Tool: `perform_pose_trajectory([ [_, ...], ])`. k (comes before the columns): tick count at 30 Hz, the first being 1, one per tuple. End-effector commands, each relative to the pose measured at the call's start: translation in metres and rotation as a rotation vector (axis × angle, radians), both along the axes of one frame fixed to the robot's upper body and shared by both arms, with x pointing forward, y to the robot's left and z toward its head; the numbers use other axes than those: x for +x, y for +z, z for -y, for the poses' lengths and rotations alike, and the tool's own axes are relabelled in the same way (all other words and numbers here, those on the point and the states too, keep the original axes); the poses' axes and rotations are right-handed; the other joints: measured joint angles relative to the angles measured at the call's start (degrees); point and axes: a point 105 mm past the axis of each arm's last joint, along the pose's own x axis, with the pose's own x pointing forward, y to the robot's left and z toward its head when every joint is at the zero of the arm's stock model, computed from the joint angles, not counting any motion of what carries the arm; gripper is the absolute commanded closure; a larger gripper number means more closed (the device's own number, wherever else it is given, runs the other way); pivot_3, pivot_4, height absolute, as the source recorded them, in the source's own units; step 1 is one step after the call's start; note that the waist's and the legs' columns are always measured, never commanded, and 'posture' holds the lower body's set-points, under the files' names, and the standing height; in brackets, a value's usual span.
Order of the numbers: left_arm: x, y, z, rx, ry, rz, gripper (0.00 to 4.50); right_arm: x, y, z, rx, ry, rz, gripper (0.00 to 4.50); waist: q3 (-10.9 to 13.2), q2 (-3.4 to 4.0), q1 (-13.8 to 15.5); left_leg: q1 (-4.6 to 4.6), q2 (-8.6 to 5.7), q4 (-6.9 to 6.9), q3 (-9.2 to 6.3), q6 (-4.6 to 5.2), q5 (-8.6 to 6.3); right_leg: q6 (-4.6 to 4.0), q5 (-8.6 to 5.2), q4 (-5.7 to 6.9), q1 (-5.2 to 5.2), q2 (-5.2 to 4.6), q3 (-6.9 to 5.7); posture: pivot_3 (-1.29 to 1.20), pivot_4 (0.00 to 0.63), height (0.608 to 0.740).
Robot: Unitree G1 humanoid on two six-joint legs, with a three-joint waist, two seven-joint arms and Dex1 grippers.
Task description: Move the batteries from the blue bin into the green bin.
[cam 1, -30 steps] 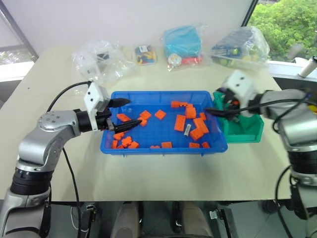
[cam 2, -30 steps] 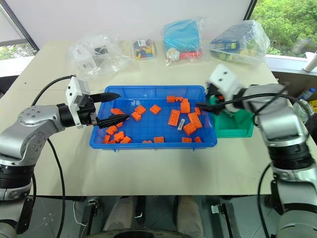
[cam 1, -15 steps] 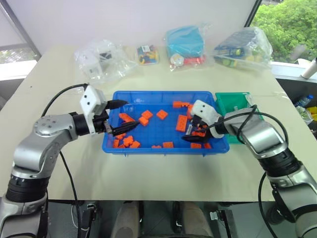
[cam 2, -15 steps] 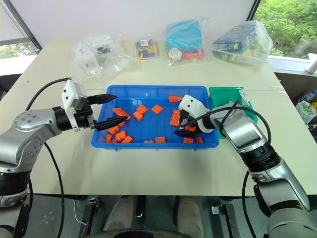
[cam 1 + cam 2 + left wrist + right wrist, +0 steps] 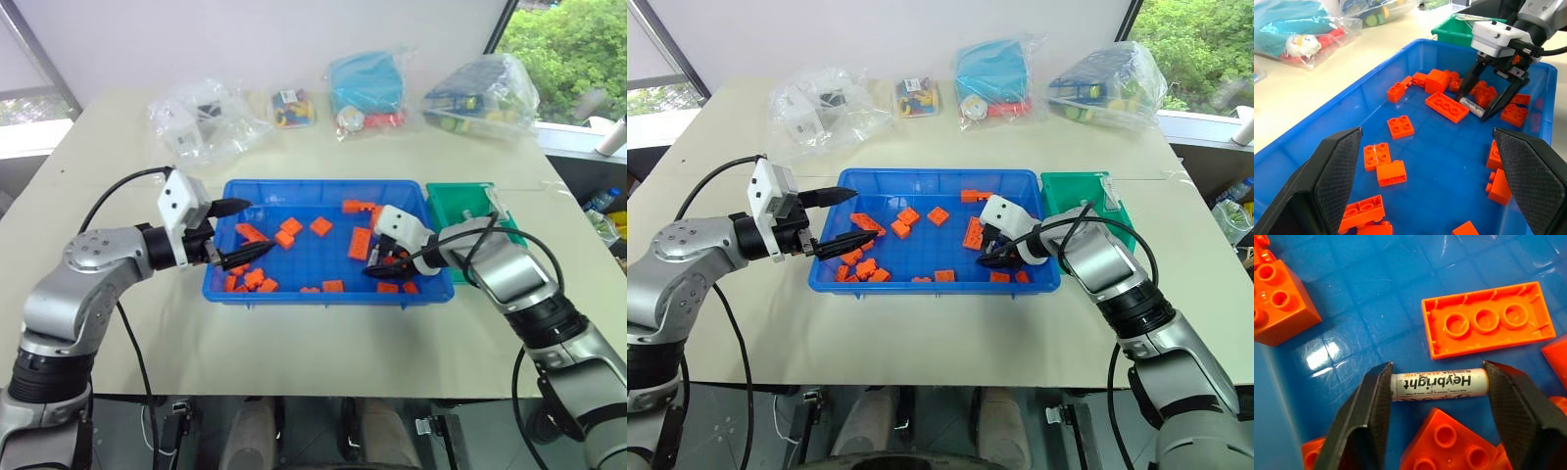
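My right gripper (image 5: 1437,387) brackets a battery (image 5: 1439,386) lengthwise on the blue bin (image 5: 323,290) floor, one finger at each end.

The fingers (image 5: 1364,416) touch or nearly touch its white printed ends; I cannot tell if it is clamped. Glossy orange bricks (image 5: 1486,325) crowd it on both sides. My left gripper (image 5: 240,232) hangs spread wide above the bin's other end. The green bin (image 5: 468,202) sits beside the blue one.

We have two arms of rounded silver-grey metal shells with black joint rings. Each wrist carries a white square camera block, and each gripper has two black pointed textured fingers. Thin black cables loop along both arms.
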Motion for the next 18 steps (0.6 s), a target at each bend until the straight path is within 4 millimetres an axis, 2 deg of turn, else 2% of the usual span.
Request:
perform_pose_trajectory([
  [1,-0.007,0.012,0.005,0.006,-0.055,0.039,0.00,0.002,0.035,0.006,0.074,-0.037,0.075,1.85,0.0,0.01,0.0,0.00,0.00,0.00,0.00,0.00,0.00,0.00,0.00,0.00,0.00,0.00,0.00,0.00,0.150,0.736],
  [3,-0.009,0.012,0.008,0.002,-0.080,0.032,0.00,0.006,0.062,0.022,0.108,-0.110,0.138,1.85,0.0,0.01,0.1,0.00,0.00,0.00,0.00,0.00,0.00,0.00,0.00,0.00,0.00,-0.01,0.00,0.00,0.150,0.736],
  [5,-0.011,0.011,0.011,0.003,-0.102,0.028,0.00,0.011,0.087,0.047,0.111,-0.200,0.215,1.85,0.0,0.01,0.2,-0.02,0.00,0.00,0.00,0.00,0.00,0.00,0.00,0.00,-0.01,-0.02,0.00,0.00,0.150,0.736],
  [7,-0.013,0.011,0.014,0.002,-0.122,0.023,0.00,0.011,0.104,0.074,0.086,-0.290,0.274,1.85,0.0,0.01,0.3,-0.02,-0.01,0.01,0.00,0.00,0.00,-0.01,0.00,-0.01,-0.01,-0.03,0.00,0.00,0.150,0.736],
  [10,-0.015,0.010,0.017,0.000,-0.152,0.017,0.00,0.005,0.114,0.107,0.030,-0.375,0.312,1.85,0.0,0.01,0.1,-0.02,-0.02,-0.02,0.01,0.00,0.00,-0.02,-0.01,-0.05,-0.01,-0.03,0.00,0.00,0.150,0.736],
  [14,-0.016,0.009,0.021,0.000,-0.188,0.011,0.00,-0.003,0.111,0.124,-0.025,-0.417,0.323,1.85,0.0,0.01,-0.2,0.04,0.01,-0.05,0.02,0.00,0.00,-0.02,-0.01,-0.04,-0.01,0.00,0.01,0.00,0.150,0.736],
  [18,-0.014,0.008,0.025,0.006,-0.218,0.013,0.00,-0.004,0.103,0.128,-0.067,-0.421,0.336,0.22,0.0,0.02,-0.2,0.03,0.01,-0.04,0.04,0.00,0.00,-0.01,-0.01,-0.02,-0.02,0.00,0.02,0.00,0.150,0.736],
])
